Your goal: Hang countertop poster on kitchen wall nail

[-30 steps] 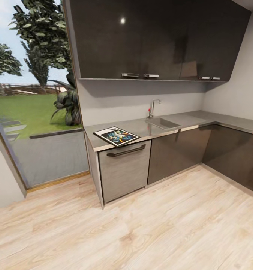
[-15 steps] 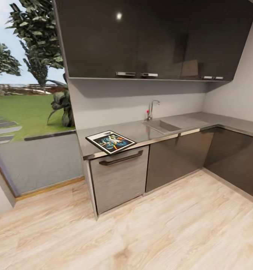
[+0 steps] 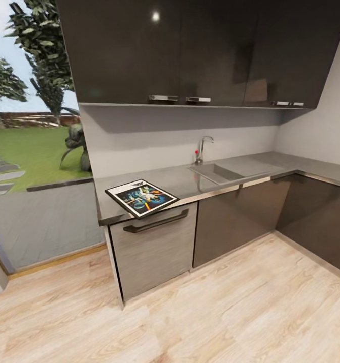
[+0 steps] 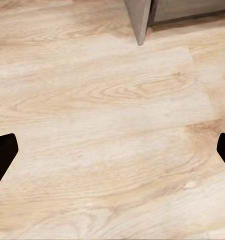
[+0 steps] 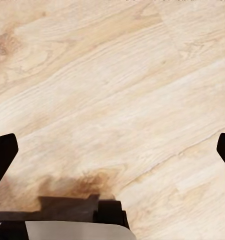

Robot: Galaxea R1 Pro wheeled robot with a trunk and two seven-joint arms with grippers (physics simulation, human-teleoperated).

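The black-framed poster (image 3: pixel 142 197) lies flat near the front left corner of the grey metal kitchen countertop (image 3: pixel 190 179), its colourful art facing up. The worktop runs right past an inset sink (image 3: pixel 220 173) with a chrome tap (image 3: pixel 203 147) and turns along the right wall. My left gripper (image 4: pixel 112 152) hangs open over the wooden floor, its dark fingertips (image 4: pixel 2 155) at the picture's sides, with the cabinet's corner (image 4: pixel 140 20) ahead. My right gripper (image 5: pixel 112 152) is also open above bare floor. No wall nail is visible.
Dark wall cabinets (image 3: pixel 190 50) hang above the worktop. A brushed drawer front with a black handle (image 3: pixel 157 222) sits under the poster. A large window (image 3: pixel 34 141) onto a garden fills the left. Light wooden floor (image 3: pixel 215 312) spreads in front.
The whole head view has shifted: the counter and poster sit lower left and larger in frame, so the camera has moved closer. The poster itself has not moved on the worktop.
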